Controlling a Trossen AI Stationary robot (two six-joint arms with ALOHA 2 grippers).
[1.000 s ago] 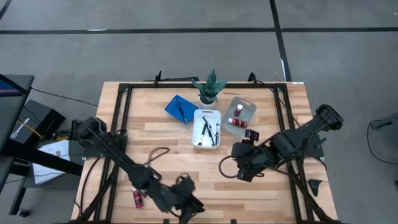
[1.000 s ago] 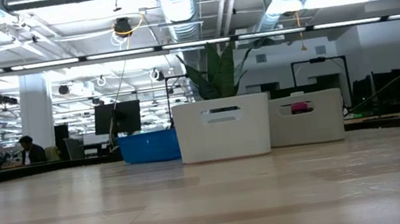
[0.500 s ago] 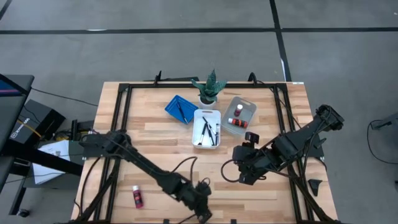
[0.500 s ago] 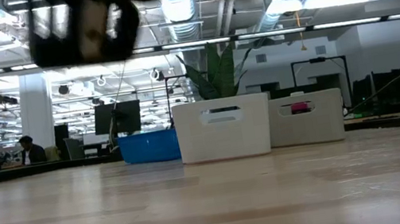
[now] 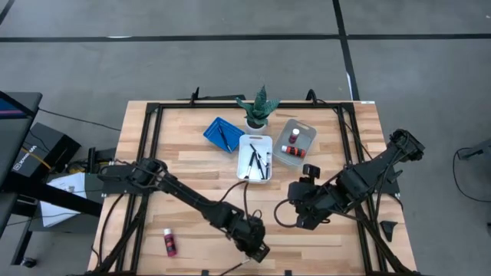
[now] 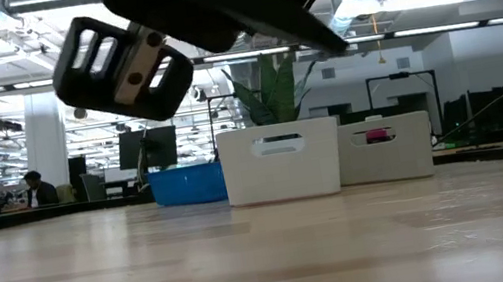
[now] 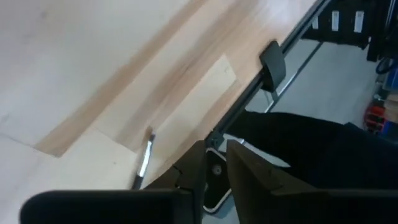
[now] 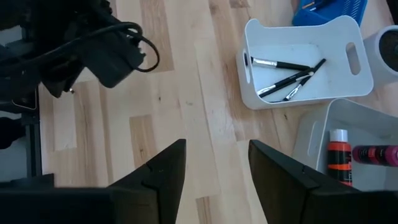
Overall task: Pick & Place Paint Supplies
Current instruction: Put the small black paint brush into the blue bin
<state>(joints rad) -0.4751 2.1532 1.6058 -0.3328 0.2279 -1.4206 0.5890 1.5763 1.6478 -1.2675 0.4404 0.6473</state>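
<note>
1. The left gripper (image 5: 257,249) hangs over the front edge of the light wooden table (image 5: 192,165), near its middle. In the left wrist view its dark fingers (image 7: 249,177) are only slightly parted, with a narrow gap and nothing between them.
2. A thin paintbrush with a silvery ferrule (image 7: 145,157) lies on the wood just beside that gripper, close to the table's edge and not in its grip.
3. The right gripper (image 5: 303,208) hovers over the right half of the table, in front of the trays. Its fingers (image 8: 161,171) are partly open and empty.
4. A small red-pink bottle with a white cap (image 5: 169,243) lies on the table near the front left, well apart from both grippers.
5. The white plastic tray (image 5: 266,138) holds several dark-handled brushes (image 8: 286,79).
6. The grey plastic tray (image 5: 309,129) just right of it holds two red bottles (image 8: 339,155).
7. The blue plastic tray (image 5: 213,127) holds one dark brush (image 5: 225,136).
8. A small green potted plant (image 5: 258,107) stands behind the trays.
</note>
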